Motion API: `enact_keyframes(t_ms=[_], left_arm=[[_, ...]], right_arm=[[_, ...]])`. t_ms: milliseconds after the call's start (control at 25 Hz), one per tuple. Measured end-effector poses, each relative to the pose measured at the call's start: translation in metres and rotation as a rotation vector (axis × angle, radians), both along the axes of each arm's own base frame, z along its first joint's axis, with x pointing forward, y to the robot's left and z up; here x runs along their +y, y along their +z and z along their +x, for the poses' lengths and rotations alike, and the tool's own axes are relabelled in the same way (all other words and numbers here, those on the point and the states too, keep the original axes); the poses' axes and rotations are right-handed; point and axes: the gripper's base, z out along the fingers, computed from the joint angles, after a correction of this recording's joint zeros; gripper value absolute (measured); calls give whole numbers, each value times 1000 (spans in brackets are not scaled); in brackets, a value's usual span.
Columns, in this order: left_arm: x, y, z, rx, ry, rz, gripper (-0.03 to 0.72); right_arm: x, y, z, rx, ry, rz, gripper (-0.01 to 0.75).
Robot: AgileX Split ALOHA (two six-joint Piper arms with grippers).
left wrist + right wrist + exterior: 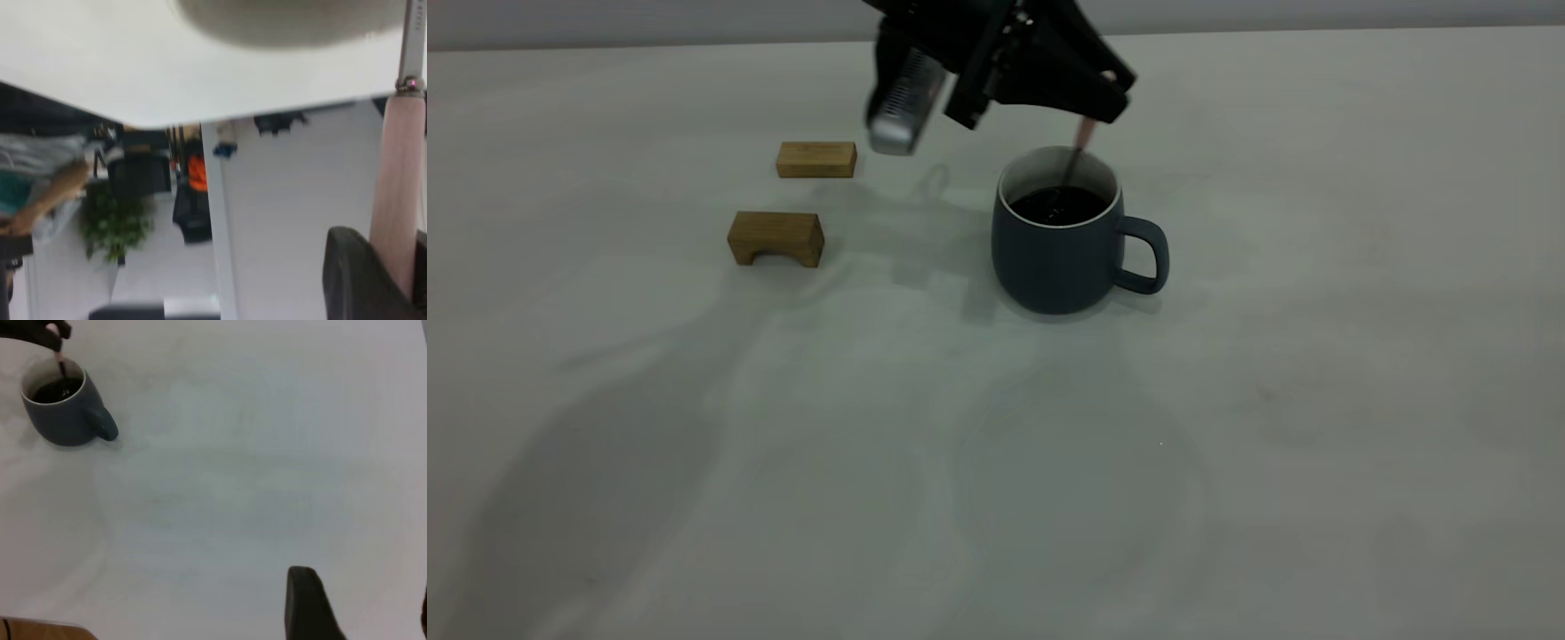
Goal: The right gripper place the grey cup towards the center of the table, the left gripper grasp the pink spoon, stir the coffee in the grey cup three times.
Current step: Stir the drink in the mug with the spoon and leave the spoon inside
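Stirring: we see the left tool (1096,100) clamping the pink spoon (1084,133) high on its slim, stiff, likely slippery handle, bowl in the coffee (1060,204); the grey cup (1063,258) stands mid-counter (1227,462).

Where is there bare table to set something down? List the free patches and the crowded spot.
Free: the table right of the grey cup and its handle, and the whole near side in front of the cup. Crowded: the far side, where the left gripper holds the pink spoon in the coffee, with two wooden blocks to the cup's left.
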Motion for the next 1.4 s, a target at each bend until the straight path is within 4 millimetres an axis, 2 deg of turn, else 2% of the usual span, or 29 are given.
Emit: enact_keyframes(t_ms=[160, 320, 520, 800, 1080, 1240, 1320, 1400], left_arm=[[-5, 0, -9, 125, -21, -21, 158], [-1, -1, -12, 223, -36, 88, 158], [5, 6, 1, 79, -60, 207, 158], [1, 11, 7, -147, -158, 159, 158], [-13, 10, -5, -165, -244, 163, 158], [-14, 7, -11, -154, -305, 213, 160], [-13, 6, -12, -155, -321, 228, 184], [-11, 5, -13, -159, -333, 245, 247]], right_arm=[[0, 0, 0, 0, 0, 0, 441], [0, 0, 0, 0, 0, 0, 441], [0, 0, 0, 0, 0, 0, 441], [0, 0, 0, 0, 0, 0, 441], [0, 0, 0, 0, 0, 0, 441], [0, 0, 0, 0, 0, 0, 441], [0, 0, 0, 0, 0, 0, 441], [0, 0, 0, 0, 0, 0, 441]])
